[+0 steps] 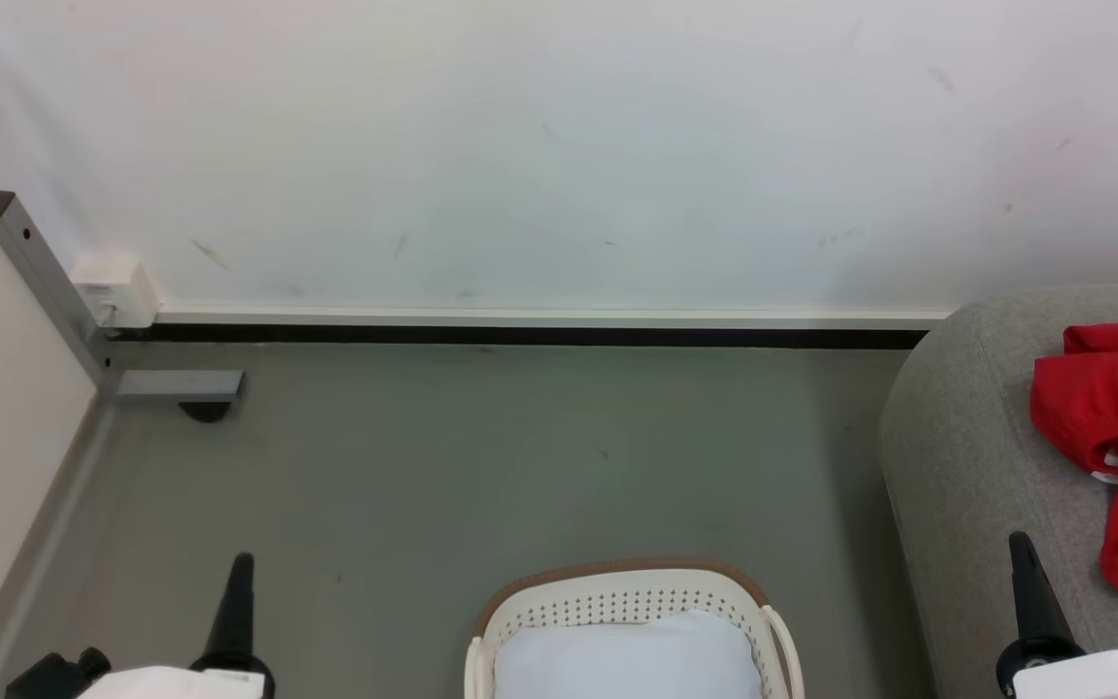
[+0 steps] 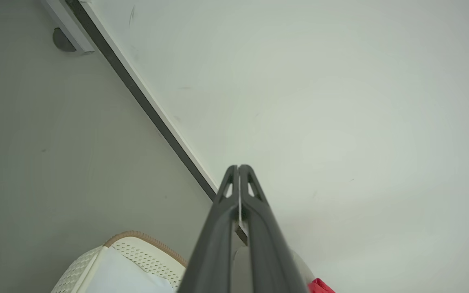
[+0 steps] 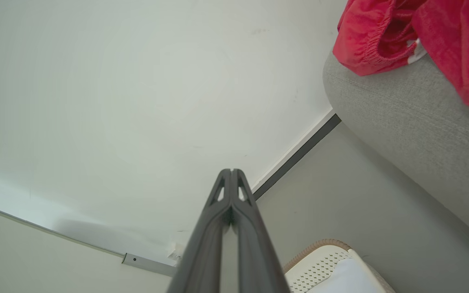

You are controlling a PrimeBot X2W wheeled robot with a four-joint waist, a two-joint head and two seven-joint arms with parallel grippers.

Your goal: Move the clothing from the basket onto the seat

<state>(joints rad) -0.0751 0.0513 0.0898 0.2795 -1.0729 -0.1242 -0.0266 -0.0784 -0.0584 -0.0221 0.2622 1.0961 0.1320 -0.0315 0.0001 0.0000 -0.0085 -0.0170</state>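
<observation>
1. Grey floor under a scuffed white wall. The basket sits at bottom centre of the head view and the seat fills the right side.
2. The clothing lies bunched on the seat at the right edge and runs out of frame. No red shows in the basket, just a pale pad.
3. The left gripper at lower left and the right gripper at lower right both have fingers pressed together, holding nothing.
4. Risk: the basket's near half is cut off at the bottom edge. Possibly a garment sits under the pale pad; can't tell. Calling it done now could leave one behind.
5. Risk: the right gripper is near the clothing's lower fold. A sideways swing could snag it and drag it off the seat's rounded edge.
6. Risk: a hard dip at the basket could knock the rim and shove it.
7. Around: the metal post, white box and dark skirting strip are all well apart from the basket. Bare floor lies between basket and seat.
</observation>
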